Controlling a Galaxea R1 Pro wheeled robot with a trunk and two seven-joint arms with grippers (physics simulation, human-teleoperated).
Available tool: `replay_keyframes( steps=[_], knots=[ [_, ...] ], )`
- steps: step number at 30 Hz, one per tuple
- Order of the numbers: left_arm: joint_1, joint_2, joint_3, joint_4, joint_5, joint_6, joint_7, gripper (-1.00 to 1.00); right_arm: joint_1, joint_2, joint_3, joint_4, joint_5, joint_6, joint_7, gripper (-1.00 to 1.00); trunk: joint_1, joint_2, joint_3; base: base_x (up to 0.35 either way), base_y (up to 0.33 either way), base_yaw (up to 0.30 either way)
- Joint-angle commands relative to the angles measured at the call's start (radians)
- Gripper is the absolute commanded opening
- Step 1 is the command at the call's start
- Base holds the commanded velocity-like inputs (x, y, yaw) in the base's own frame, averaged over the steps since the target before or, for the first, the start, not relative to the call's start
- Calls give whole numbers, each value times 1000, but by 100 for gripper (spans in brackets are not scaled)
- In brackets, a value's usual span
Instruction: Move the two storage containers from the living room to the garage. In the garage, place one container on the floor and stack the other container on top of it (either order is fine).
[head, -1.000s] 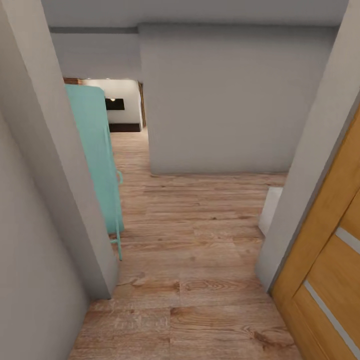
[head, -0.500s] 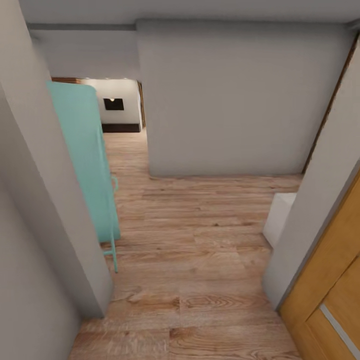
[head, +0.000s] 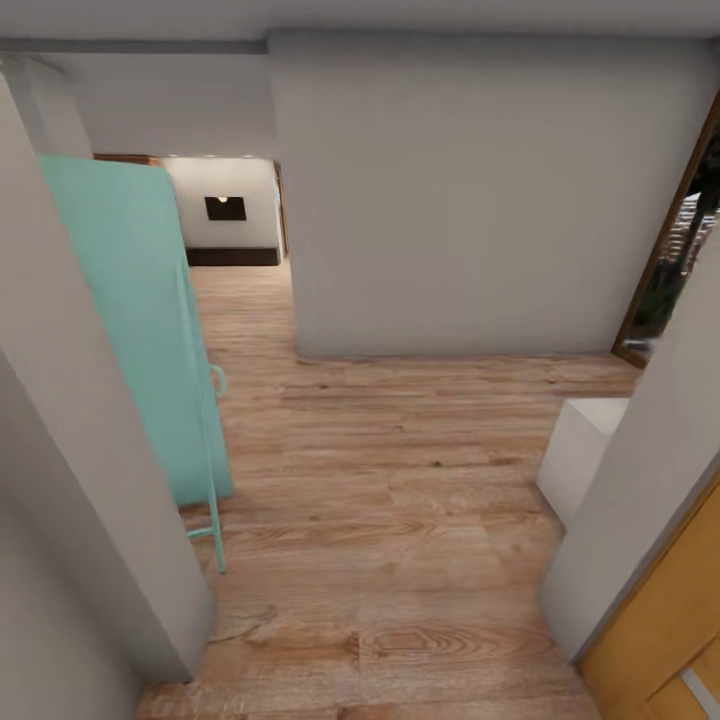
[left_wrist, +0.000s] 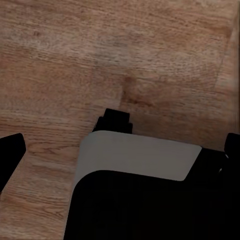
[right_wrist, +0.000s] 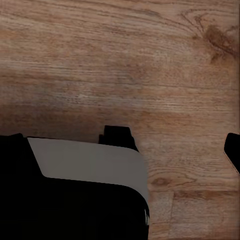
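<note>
The storage containers are out of view, and so is the garage. I am looking from a doorway into a hallway with light wood-plank flooring (head: 400, 520). In the left wrist view my left gripper (left_wrist: 122, 150) hangs over the planks, its dark fingertips (left_wrist: 10, 152) wide apart and nothing between them. My right gripper (right_wrist: 120, 145) in the right wrist view is also open and empty above the planks, above the robot's grey and black base (right_wrist: 85, 165).
A grey wall corner (head: 100, 480) stands close on the left and another (head: 640, 520) on the right, beside an orange wood door (head: 670, 640). A teal folded ironing board (head: 140, 330), a white box (head: 585, 450), a facing grey wall (head: 470, 200) and a dark doorway (head: 680, 270) surround the hallway.
The whole view has moved forward through the doorway. The orange door has slid off toward the lower right, and the dark doorway at far right has come into sight.
</note>
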Motion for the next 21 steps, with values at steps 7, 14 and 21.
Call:
replay_keyframes(
  steps=[7, 14, 21],
  knots=[
    [-1, 0, 0, -1, 6, 3, 3, 100, -1, 1, 8, 3, -9, -5, -1, 100, 1, 0, -1, 322, 0, 0],
    [-1, 0, -1, -1, 6, 3, 3, 100, -1, 1, 8, 3, -8, -5, -1, 100, 1, 0, -1, 322, 0, 0],
    [-2, 0, 1, 0, 6, 3, 3, 100, -1, 1, 8, 3, -8, -5, -1, 100, 1, 0, -1, 322, 0, 0]
  ],
)
